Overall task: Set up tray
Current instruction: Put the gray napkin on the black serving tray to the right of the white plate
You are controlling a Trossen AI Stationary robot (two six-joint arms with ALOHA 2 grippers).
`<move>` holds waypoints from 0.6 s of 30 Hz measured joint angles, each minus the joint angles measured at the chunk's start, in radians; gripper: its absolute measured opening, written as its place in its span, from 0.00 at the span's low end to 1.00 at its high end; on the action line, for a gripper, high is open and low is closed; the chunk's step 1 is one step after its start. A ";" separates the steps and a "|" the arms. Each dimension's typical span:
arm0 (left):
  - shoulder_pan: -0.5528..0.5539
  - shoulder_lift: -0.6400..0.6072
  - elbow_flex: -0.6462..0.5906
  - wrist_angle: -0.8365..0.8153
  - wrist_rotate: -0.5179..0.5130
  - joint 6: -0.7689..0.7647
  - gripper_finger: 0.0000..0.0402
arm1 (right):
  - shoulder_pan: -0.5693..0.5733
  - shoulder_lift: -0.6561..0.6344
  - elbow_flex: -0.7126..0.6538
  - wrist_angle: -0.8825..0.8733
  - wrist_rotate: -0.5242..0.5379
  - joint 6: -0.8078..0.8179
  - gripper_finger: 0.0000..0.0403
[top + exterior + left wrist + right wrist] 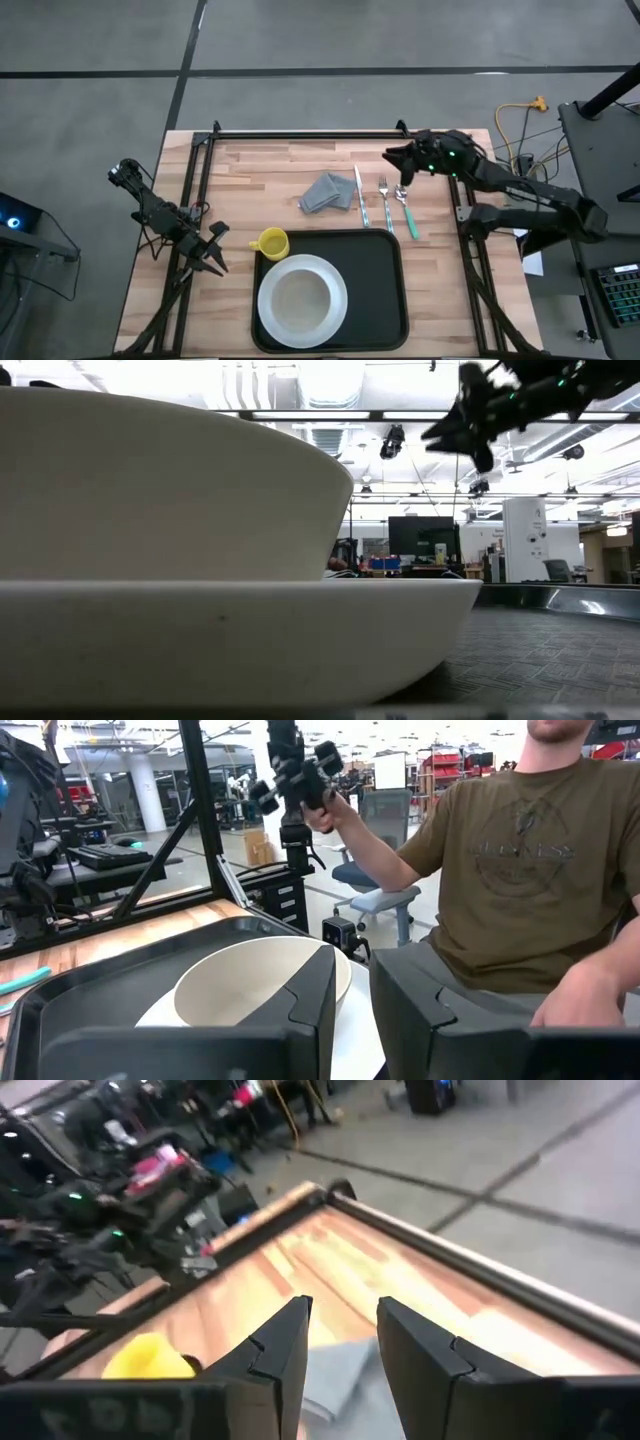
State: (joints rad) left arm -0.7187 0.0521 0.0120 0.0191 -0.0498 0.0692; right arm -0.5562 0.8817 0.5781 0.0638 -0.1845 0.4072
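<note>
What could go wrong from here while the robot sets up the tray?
1. The knife, fork and spoon lie close together, so the right end effector above them might disturb its neighbours while taking one.
2. The yellow cup stands at the tray rim and might tip if bumped.
</note>
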 joint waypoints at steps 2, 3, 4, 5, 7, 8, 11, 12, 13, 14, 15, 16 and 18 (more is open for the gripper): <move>0.000 0.000 0.000 0.000 0.000 0.000 0.12 | -0.019 0.050 -0.002 0.000 -0.003 0.010 0.28; 0.000 0.000 0.000 0.000 0.000 0.000 0.12 | -0.022 0.075 -0.002 0.000 -0.004 0.012 0.28; 0.000 0.000 0.000 0.000 0.000 0.000 0.12 | -0.022 0.101 -0.002 0.000 -0.005 0.013 0.28; 0.000 0.000 0.000 0.000 0.000 0.000 0.12 | -0.022 0.125 -0.002 -0.001 -0.009 0.012 0.28; 0.000 0.000 0.000 0.000 0.000 0.000 0.12 | -0.021 0.169 0.005 0.002 -0.031 0.009 0.28; 0.000 0.000 0.000 0.000 0.000 0.000 0.12 | -0.021 0.191 0.011 0.011 -0.051 0.005 0.28; 0.000 0.000 0.000 0.000 0.003 0.000 0.12 | -0.022 0.245 0.031 0.042 -0.125 -0.018 0.28; 0.000 0.000 0.000 0.000 0.003 0.000 0.12 | -0.021 0.260 0.038 0.051 -0.141 -0.033 0.28; 0.000 0.000 0.000 0.000 0.003 0.000 0.12 | -0.019 0.273 0.044 0.059 -0.149 -0.048 0.28; 0.000 0.000 0.000 0.000 0.003 0.000 0.12 | -0.019 0.287 0.051 0.063 -0.150 -0.061 0.28; 0.000 0.000 0.000 0.000 0.003 0.000 0.12 | -0.018 0.300 0.056 0.063 -0.150 -0.068 0.28; 0.000 0.000 0.000 0.000 0.003 0.000 0.12 | -0.018 0.315 0.061 0.063 -0.150 -0.071 0.28; 0.000 0.000 0.000 0.000 0.003 0.000 0.12 | -0.018 0.345 0.067 0.063 -0.149 -0.071 0.28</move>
State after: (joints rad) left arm -0.7189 0.0521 0.0116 0.0190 -0.0463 0.0691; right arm -0.5743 1.2263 0.6450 0.1265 -0.3340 0.3363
